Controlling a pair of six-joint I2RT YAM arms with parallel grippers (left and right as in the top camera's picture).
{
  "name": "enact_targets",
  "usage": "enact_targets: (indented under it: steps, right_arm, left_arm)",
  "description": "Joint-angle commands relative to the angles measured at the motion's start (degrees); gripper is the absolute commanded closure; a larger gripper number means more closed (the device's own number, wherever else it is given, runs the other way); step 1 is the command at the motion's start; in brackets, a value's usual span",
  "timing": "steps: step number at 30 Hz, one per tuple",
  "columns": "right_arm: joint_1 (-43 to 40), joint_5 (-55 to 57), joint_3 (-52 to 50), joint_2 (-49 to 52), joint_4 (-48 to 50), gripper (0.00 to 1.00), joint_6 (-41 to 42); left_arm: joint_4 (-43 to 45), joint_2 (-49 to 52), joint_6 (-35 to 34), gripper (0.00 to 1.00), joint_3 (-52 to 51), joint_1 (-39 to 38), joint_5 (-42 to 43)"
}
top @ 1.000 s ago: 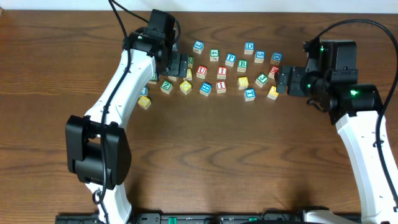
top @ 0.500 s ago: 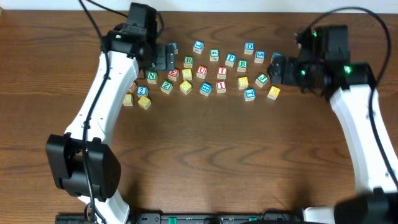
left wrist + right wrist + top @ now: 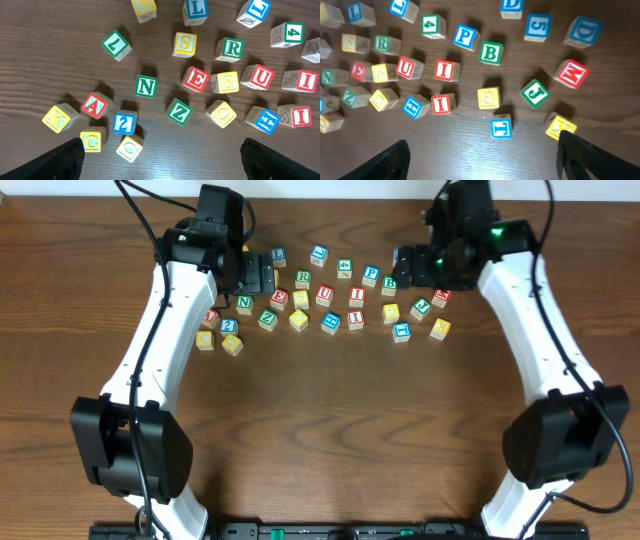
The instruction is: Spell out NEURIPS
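Near green N (image 3: 146, 86) sit A (image 3: 94, 105) and Z (image 3: 179, 111).

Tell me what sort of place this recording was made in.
Probably a robotics lab bench: a wooden tabletop, a cabled white left arm and right arm, and scattered alphabet cubes between them.

Overhead looks down; closer wrist views share U cube (image 3: 257, 77)
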Motion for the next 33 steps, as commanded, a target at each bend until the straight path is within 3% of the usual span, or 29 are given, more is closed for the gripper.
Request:
enact_targets:
  steps: [1,7,16,33]
  right_arm:
    - [1.9,3.9,1.6,0.5,0.6,0.11,0.6]
    - [3.8,6.6,1.6,1.0,1.7,0.11,0.6]
    - [4.4,8.3,1.5,2.8,1.8,0.20,3.2]
    - [4.4,8.3,1.5,3.8,1.2,0.14,4.5]
  left_arm:
    - [-0.2,-1.3,-1.0,0.02,1.2,0.2,-0.3]
    - [-0.6,-1.3,-1.3,0.02,1.2,0.2,-0.3]
    - [-1.0,-1.2,-1.9,0.02,1.2,0.2,-0.3]
    - [-0.9,-0.4,-2.3,0.02,0.3,0.2,-0.3]
